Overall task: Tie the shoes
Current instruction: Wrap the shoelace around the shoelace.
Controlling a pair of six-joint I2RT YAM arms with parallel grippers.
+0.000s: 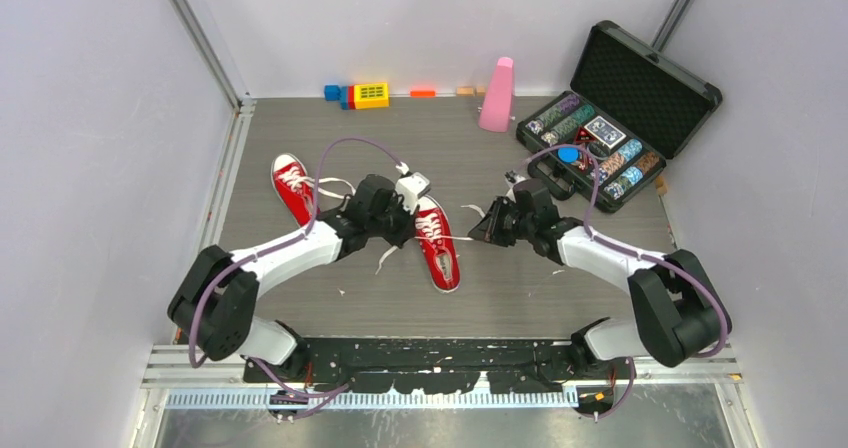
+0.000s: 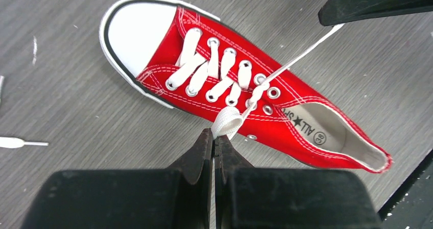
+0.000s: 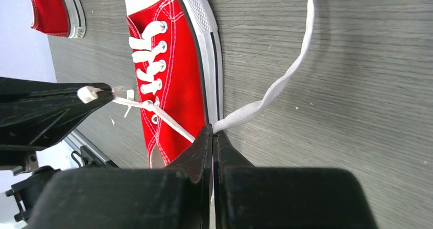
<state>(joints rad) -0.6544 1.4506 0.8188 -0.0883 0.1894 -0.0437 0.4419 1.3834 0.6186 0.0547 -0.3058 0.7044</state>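
Surface [image 1: 520, 288]: grey wood-grain board, with scattered white specks.
Near shoe [image 1: 438, 246]: red, standing on its sole mid-surface between the two claws, white toe cap toward the back wall.
Left claw [image 2: 214, 137]: clenched on the lace [image 2: 228, 120], just beside the shoe's top eyelets on its left side.
Right claw [image 3: 212, 133]: clenched on the same lace, close by the sole on the shoe's right side.
Lace, run: stretched from claw to claw across the upper eyelets. A loose tail leaves the right claw and lies curved on the surface.
Far shoe [image 1: 292, 186]: red, on its sole at left rear, apart from the near shoe. Its lace trails loose to the right.
Case [image 1: 640, 93]: black, lid open, at right rear, with rows of chips inside.
Pink piece [image 1: 497, 95]: tall, tapered, upright near the back wall, left of the case.
Blocks [image 1: 368, 94]: small coloured row along the back wall.
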